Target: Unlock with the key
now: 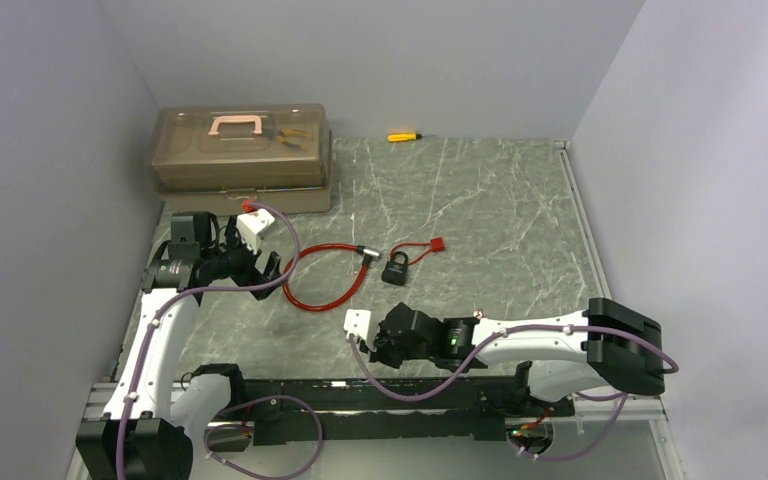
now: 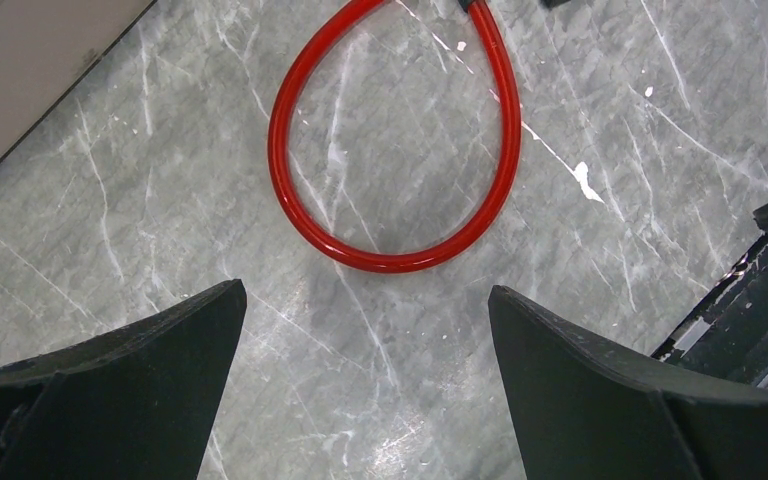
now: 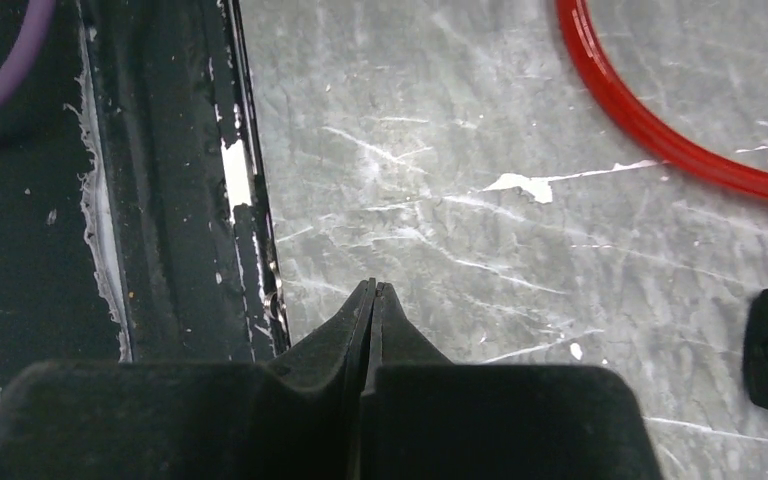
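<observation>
- Two arms reach over a grey marbled surface (image 1: 500, 200), with their bases at its near edge.
- On the left side of the surface, the left pincer (image 2: 365, 295) is released, its fingers spread wide. The rounded end of a red cable loop (image 2: 390, 263) lies just ahead of the fingertips and does not touch them.
- Close to the near edge, the right pincer (image 3: 372, 290) is clenched on nothing, its fingers pressed flat together. It points at bare surface just beside a black rail (image 3: 175, 200) that runs along that edge.
- Near the middle of the surface lies the padlock (image 1: 395, 270), at the right end of the cable loop and apart from both pincers.
- Just beyond the padlock, toward the right, sits a small red tag (image 1: 437, 242), joined to it by a thin red cord. It is too small to tell whether this is the key.
- At the far left corner stands a brown toolbox (image 1: 242, 150) with a pale handle.
- By the far edge lies a yellow screwdriver (image 1: 404, 136).
</observation>
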`<control>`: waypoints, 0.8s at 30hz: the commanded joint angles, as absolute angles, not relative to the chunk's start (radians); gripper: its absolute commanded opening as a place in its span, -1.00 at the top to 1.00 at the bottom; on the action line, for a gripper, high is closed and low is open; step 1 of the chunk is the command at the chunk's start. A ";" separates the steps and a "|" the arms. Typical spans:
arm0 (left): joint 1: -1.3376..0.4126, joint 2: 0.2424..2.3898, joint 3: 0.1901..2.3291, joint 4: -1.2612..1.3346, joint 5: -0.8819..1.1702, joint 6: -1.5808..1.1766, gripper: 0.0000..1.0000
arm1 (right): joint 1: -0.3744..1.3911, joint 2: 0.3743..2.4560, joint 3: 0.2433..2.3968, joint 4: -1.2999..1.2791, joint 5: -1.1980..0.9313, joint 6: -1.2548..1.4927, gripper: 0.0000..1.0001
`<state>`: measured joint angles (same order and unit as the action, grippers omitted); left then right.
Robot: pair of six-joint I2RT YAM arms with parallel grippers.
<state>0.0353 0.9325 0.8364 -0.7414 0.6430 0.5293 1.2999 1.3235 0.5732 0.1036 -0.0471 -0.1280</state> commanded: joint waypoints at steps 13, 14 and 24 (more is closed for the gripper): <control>0.041 1.091 0.904 -0.711 0.598 0.516 -0.99 | 0.888 1.145 0.672 0.052 -0.136 0.072 0.76; 0.045 1.106 0.905 -0.706 0.592 0.527 -0.99 | 0.882 1.138 0.663 0.050 -0.149 0.065 0.60; 0.246 1.212 0.926 -0.826 0.795 0.888 -0.99 | 0.849 1.169 0.554 0.149 -0.216 -0.072 -0.36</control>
